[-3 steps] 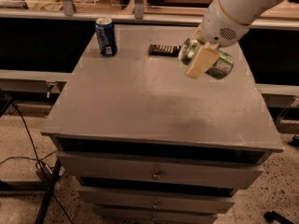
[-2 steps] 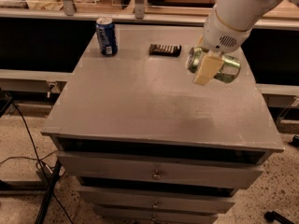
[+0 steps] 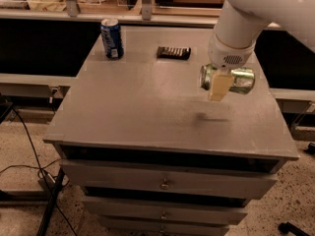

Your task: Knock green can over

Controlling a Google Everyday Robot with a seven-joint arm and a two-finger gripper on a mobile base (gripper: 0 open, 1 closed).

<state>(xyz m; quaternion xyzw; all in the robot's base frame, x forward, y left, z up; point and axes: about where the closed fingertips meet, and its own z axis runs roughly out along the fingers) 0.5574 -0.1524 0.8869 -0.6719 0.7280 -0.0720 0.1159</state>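
Observation:
The green can (image 3: 240, 80) is held sideways near the right edge of the grey cabinet top (image 3: 147, 97), with its silver end pointing left. My gripper (image 3: 219, 88) hangs from the white arm directly in front of the can and covers its middle. The can is held just above the surface. A small shadow falls on the cabinet top in front of the gripper.
A blue can (image 3: 112, 38) stands upright at the back left of the cabinet top. A dark flat snack bar (image 3: 173, 52) lies at the back centre. Drawers sit below the front edge. Cables and a stand leg lie on the floor at left.
The gripper and the sideways green can have moved together to the right and toward the front edge. The blue can and snack bar have not moved.

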